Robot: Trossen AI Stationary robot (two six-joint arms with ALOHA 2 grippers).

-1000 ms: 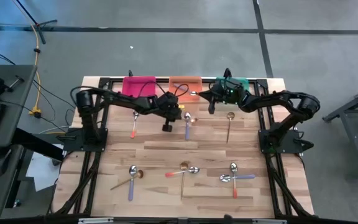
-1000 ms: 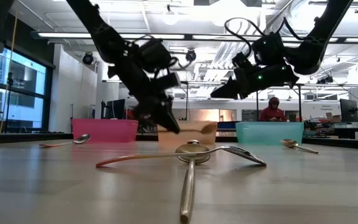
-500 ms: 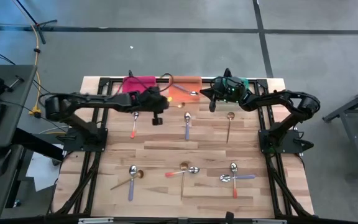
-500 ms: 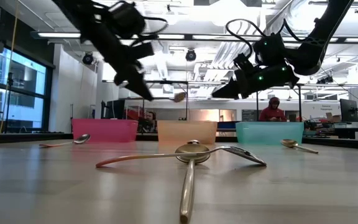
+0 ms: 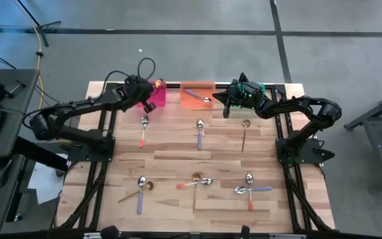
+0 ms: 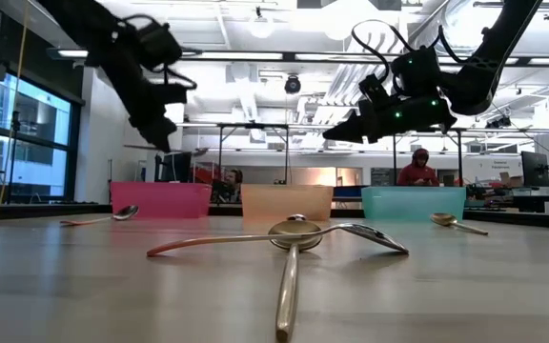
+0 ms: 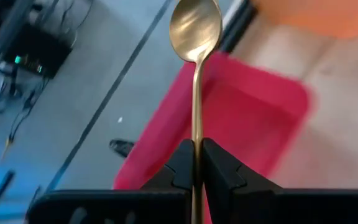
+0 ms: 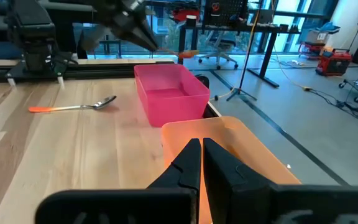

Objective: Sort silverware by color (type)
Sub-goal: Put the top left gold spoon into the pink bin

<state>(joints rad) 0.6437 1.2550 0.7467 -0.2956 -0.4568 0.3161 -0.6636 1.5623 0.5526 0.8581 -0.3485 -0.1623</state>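
1. High view: left gripper hangs over the pink bin at the desk's far edge, clamped on a gold spoon.
2. Right gripper hovers between the orange bin and teal bin, fingers pressed together, holding nothing visible.
3. Other spoons lie scattered across the desk, including an orange-handled spoon near the pink bin.

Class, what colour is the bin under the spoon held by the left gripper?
Pink: the bin under the gold spoon, clearest in the left wrist view.
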